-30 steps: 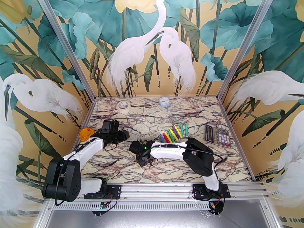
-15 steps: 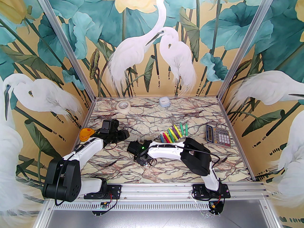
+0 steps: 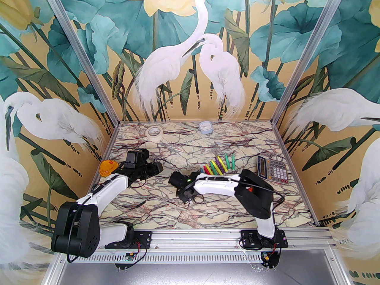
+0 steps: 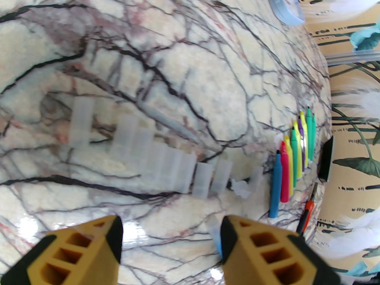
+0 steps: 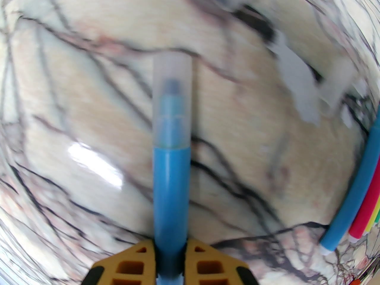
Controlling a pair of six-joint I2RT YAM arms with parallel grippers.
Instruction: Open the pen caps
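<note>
Shifting right toward the uncapped markers (image 4: pixel 292 159), the right gripper (image 5: pixel 171 257) clamps a blue marker (image 5: pixel 171 188) with its cap (image 5: pixel 172 79) on. The left gripper (image 4: pixel 170 242) gapes wide beside the loose caps (image 4: pixel 166 165), likely ready to pull.

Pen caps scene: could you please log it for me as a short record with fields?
right gripper: shut on blue marker, its cap on
left gripper: open, empty
loose caps: row lying on the table
uncapped markers: row beside the caps, tips bare
also present: calculator, tape roll
</note>
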